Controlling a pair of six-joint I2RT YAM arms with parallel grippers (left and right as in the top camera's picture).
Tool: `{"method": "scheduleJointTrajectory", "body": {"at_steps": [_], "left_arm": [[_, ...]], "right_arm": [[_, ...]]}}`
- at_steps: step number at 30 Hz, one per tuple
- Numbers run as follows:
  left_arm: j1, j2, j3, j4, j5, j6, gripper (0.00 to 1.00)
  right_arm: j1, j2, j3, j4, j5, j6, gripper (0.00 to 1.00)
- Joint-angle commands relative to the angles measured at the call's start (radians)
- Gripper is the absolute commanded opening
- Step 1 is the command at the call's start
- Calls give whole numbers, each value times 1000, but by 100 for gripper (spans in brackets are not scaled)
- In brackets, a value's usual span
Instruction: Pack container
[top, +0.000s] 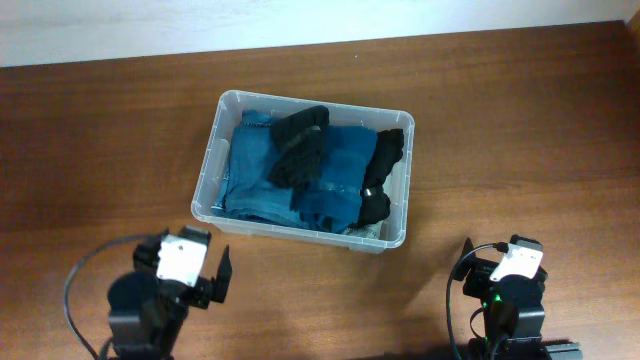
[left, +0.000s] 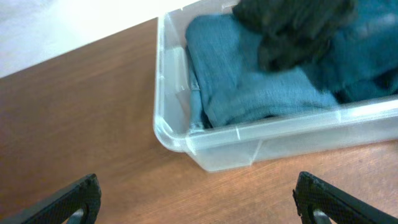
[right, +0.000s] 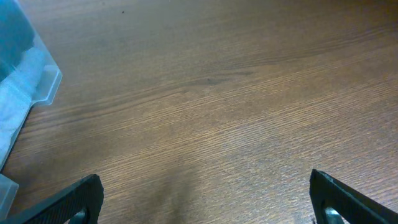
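The clear plastic container stands in the middle of the table. Blue folded cloth and black garments fill it. In the left wrist view its near corner shows with the blue cloth and a black garment inside. Its edge also shows in the right wrist view. My left gripper is open and empty, raised near the table's front left. My right gripper is open and empty over bare wood at the front right.
The brown wooden table runs to a pale wall strip at the back. Black cables loop beside both arm bases.
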Motion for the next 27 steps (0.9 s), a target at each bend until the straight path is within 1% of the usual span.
{"method": "scheduleJointTrajectory", "body": {"at_steps": [1, 6, 15, 22, 27], "left_arm": [[-4, -100, -95, 23, 35, 11, 100], [-4, -219, -201, 35, 43, 11, 100], [-4, -343, -303, 35, 42, 11, 100], [-4, -412, -343, 66, 42, 12, 100], [-4, -419, -345, 79, 42, 12, 100]], "right_arm": [[-8, -11, -8, 2, 2, 11, 98], [-8, -11, -8, 2, 2, 11, 98], [-8, -11, -8, 2, 2, 11, 98], [-8, -11, -8, 2, 2, 11, 99], [-8, -11, -8, 2, 2, 11, 98]]}}
